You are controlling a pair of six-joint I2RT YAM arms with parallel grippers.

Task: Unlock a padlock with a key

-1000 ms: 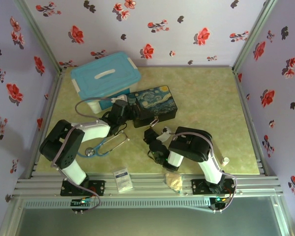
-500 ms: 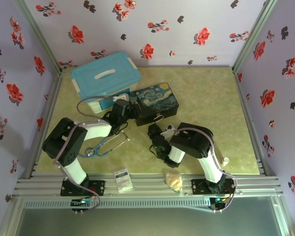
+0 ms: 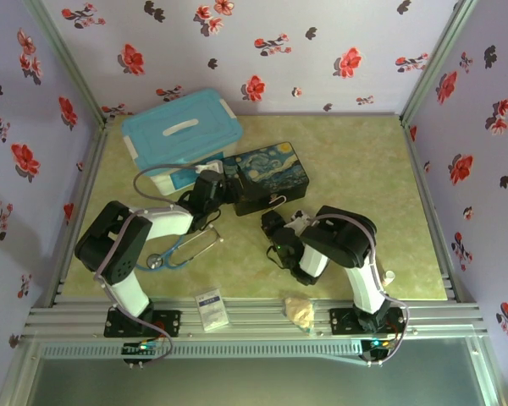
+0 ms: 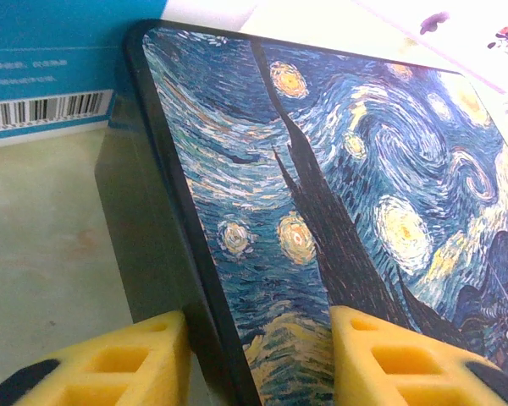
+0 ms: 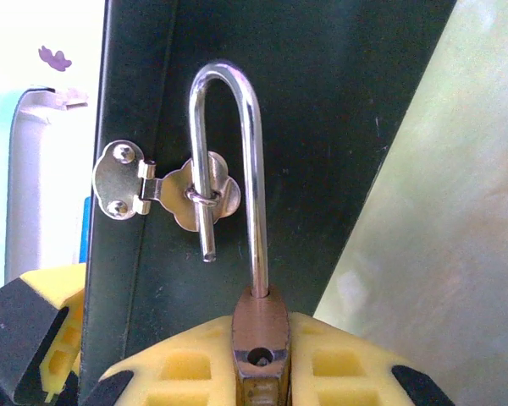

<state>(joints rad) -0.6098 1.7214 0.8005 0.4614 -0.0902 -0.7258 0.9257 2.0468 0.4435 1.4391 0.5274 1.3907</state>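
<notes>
Padlock (image 5: 260, 331) body clamped in right gripper (image 5: 256, 372), opened shackle (image 5: 251, 161) hooked through hasp (image 5: 173, 190) of Starry Night box (image 5: 339, 101). Left gripper (image 4: 258, 347) straddling box corner, grip unclear. Right arm (image 3: 343, 241) swung rightward, nearer box than a second ago

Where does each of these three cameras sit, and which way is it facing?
Top external: fixed above and behind the arms, looking down on the table; both arms show, the left end effector and right end effector at the painted box.
Left wrist: rides the left arm, looking along its yellow fingers at the box's lid.
Right wrist: rides the right arm, facing the box's dark front wall; its yellow fingers hold the padlock.
Shared: the painted box appears in all three.
</notes>
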